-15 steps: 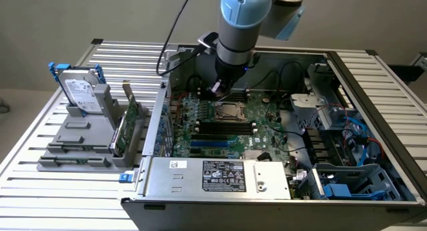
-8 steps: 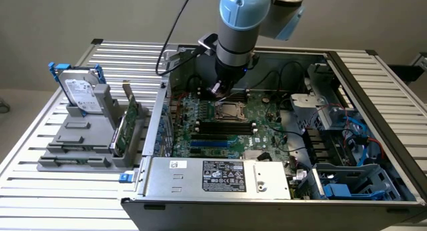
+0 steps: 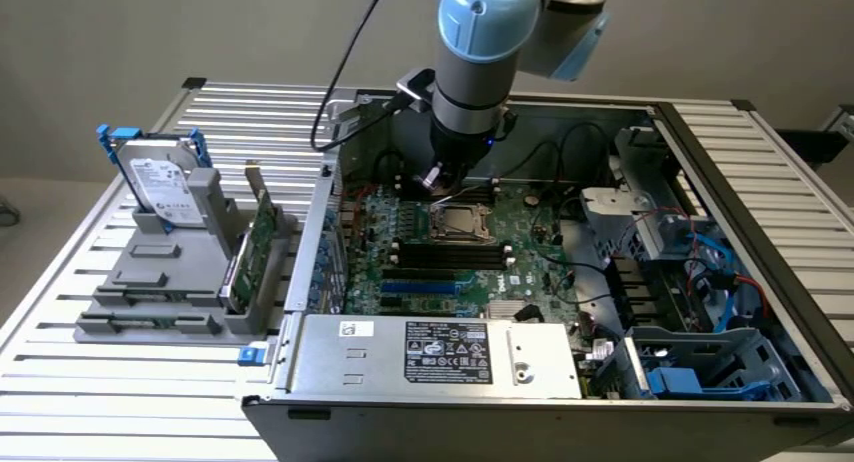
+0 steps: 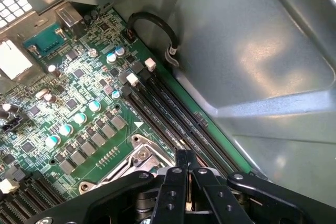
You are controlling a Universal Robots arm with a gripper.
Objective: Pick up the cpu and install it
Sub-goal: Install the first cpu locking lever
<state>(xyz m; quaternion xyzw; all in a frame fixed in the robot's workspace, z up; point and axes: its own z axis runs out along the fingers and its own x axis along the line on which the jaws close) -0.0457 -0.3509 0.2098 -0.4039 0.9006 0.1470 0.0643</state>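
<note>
Over green motherboard (image 4: 79, 114), fully closed pincer (image 4: 187, 162) hangs near socket (image 4: 137, 157).

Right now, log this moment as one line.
claw: shut | nearest: socket | held: nothing

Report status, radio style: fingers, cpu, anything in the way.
Fingers shut, above socket edge. Cpu is not held. Nothing seen between fingers and board.

The grey-and-blue robot arm (image 3: 481, 42) is cropped at the exterior view's twelve o'clock. In the wrist view the black two-fingered gripper (image 4: 186, 157) hides part of the square metal-framed socket (image 4: 137, 156). Its closed jaws pinch nothing.
</note>
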